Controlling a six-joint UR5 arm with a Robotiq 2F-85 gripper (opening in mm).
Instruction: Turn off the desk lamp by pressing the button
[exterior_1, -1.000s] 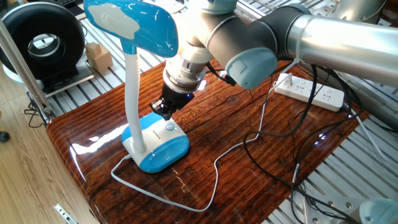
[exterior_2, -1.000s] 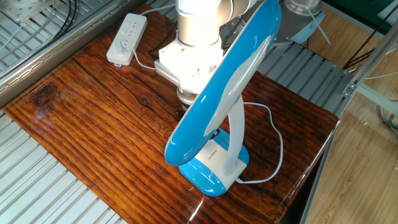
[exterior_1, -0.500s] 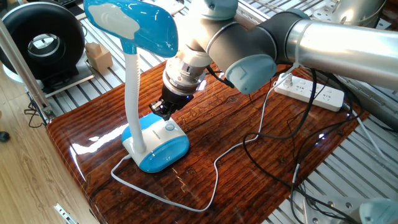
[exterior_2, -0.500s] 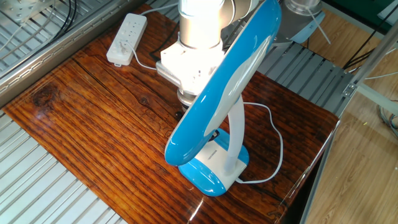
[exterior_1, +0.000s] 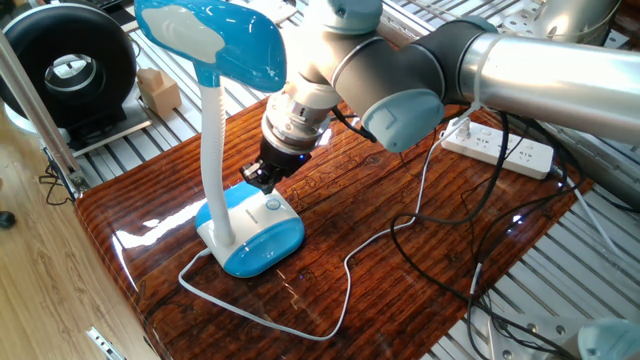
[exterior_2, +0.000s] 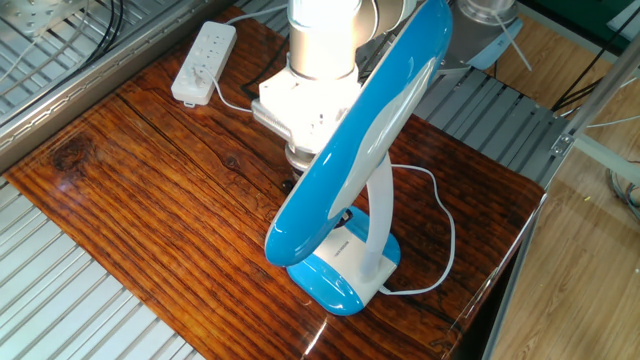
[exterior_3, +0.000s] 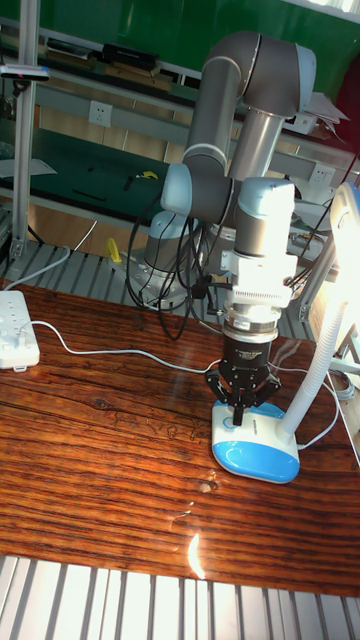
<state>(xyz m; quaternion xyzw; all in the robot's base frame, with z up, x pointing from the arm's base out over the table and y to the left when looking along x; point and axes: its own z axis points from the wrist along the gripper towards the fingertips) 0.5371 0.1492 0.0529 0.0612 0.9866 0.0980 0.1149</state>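
The desk lamp stands toward the table's back left, with its blue oval head on a white bendy neck and a blue-and-white base. The button is a small blue ring on the base's top face. My gripper points down over the back edge of that white top, just beside the button. In the tall fixed view the gripper tapers to one shut tip over the base. Whether it touches the button I cannot tell. In the other fixed view the lamp head hides the fingers.
A white power strip lies at the table's back edge, also seen as the power strip. The lamp's white cord loops across the wood in front of the base, with black cables to the right. A black round fan stands off the table's left.
The wrist has shifted by only a few pixels. The gripper stays over the lamp base.
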